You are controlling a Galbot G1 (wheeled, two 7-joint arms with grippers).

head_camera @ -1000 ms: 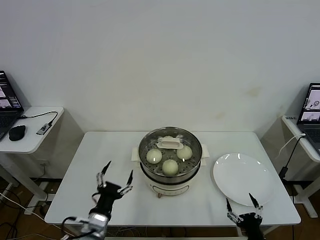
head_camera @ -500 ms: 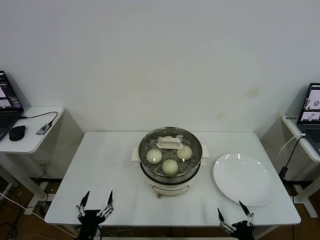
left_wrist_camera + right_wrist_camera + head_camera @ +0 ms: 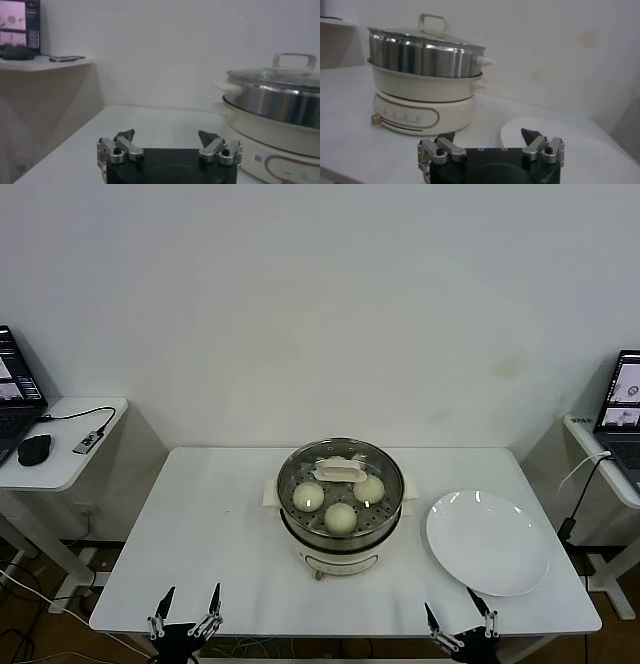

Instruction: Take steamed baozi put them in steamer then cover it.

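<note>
Now covered steamer (image 3: 340, 509) well beyond both open, empty grippers.

1. The head view looks forward and down from well above the desk (image 3: 200, 524), facing the wall.
2. Each wrist view sits low near the desk's front edge, looking level across it.
3. All three share the steamer (image 3: 341, 529) (image 3: 272, 107) (image 3: 422, 75).
</note>
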